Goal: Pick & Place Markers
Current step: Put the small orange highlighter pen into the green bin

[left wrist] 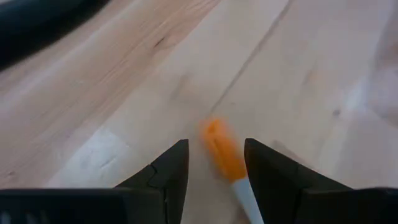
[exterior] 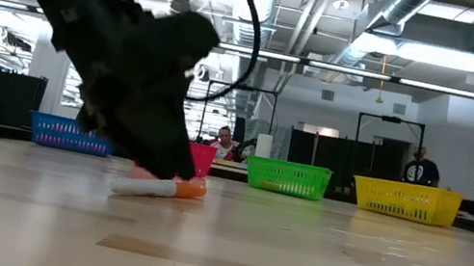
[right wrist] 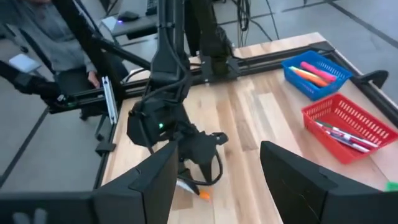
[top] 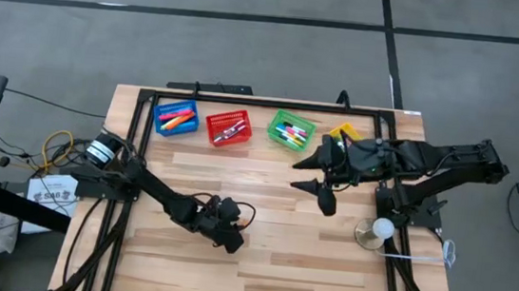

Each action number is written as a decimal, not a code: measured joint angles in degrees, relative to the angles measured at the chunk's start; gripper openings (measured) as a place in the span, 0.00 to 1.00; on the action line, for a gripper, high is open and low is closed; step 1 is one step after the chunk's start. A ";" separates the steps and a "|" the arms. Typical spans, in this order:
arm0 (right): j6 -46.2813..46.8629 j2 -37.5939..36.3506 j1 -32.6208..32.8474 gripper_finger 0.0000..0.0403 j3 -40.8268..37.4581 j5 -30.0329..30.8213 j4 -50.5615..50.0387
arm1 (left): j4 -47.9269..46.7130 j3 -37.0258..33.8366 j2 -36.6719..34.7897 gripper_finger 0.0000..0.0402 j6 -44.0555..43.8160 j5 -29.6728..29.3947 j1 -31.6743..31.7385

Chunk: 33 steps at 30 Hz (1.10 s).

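Left claw (left wrist: pixel 214 171) is down on the table (top: pixel 325 257) near its middle — fingers spread either side of an orange-capped marker (left wrist: pixel 225 152); right claw (top: pixel 321 182) hangs open.

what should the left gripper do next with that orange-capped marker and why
Probably close the fingers. The left gripper is down at the table, open, and the orange-capped marker lies flat between its fingertips, not yet pinched. Closing should secure it before lifting toward the baskets along the far edge. The right gripper waits open above the table.

Two dark jointed arms trailing black cables, each ending in a two-fingered claw.
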 joint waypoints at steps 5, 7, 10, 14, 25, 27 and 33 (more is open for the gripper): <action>-0.65 -0.01 0.10 0.54 0.02 2.58 -0.06 | 1.03 0.21 2.12 0.38 -0.05 1.42 0.80; -1.66 -0.01 -0.33 0.54 0.02 3.69 -0.06 | 1.11 0.26 2.74 0.38 0.02 1.33 0.83; -3.57 -0.01 -1.19 0.54 0.02 4.29 -0.17 | 1.07 0.26 3.65 0.38 0.53 1.23 1.12; -6.34 -0.01 -3.48 0.54 0.02 4.26 -0.19 | 0.96 0.33 4.27 0.38 0.85 2.08 2.35; -6.81 -0.01 -14.52 0.54 0.04 4.26 -3.39 | 1.38 0.22 4.14 0.09 8.18 5.52 8.88; -6.81 -0.01 -16.58 0.54 0.04 4.24 -3.66 | 1.03 0.07 3.59 0.09 8.27 5.69 10.20; -9.59 -0.01 -22.30 0.54 0.04 4.02 -3.67 | -1.44 -0.55 -1.36 0.10 8.75 3.02 14.28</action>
